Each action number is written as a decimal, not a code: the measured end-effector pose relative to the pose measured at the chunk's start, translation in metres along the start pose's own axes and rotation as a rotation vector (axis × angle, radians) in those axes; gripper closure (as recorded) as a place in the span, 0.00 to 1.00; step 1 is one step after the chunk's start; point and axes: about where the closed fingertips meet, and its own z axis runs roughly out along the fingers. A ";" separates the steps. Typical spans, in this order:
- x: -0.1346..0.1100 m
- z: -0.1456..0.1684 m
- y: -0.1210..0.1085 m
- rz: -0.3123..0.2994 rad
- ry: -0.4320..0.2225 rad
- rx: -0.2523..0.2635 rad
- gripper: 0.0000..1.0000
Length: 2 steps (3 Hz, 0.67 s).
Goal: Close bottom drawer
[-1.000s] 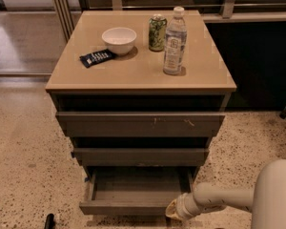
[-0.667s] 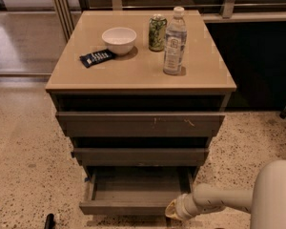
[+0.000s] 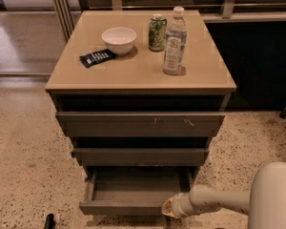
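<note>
Above and beyond your gripper (image 3: 168,208) stands a tan-topped cabinet (image 3: 133,75). On its top are a white bowl (image 3: 119,38), a green can (image 3: 157,31), a clear water bottle (image 3: 174,42) and a dark packet (image 3: 97,57), all well apart from the gripper. Straight above the gripper, the middle drawer (image 3: 140,155) and the scratched top drawer (image 3: 140,124) stand slightly out from the carcass. Nothing lies between the gripper and the drawer fronts; speckled floor (image 3: 28,166) surrounds the cabinet.

The bottom drawer (image 3: 126,207) is pulled out, its shallow interior showing. Its front panel runs leftward from the gripper, which sits low at the panel's right end on the pale arm (image 3: 217,200), its yellowish tip at or just beside the panel's corner. Whether the gripper is clenched or released you cannot tell.

Count: three drawers, one open wide; one bowl, one can, one bottle, one packet; one gripper
</note>
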 end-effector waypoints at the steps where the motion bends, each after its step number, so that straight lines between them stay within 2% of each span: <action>1: -0.001 0.009 -0.006 -0.031 -0.013 0.030 1.00; 2: 0.001 0.017 -0.013 -0.051 -0.031 0.065 1.00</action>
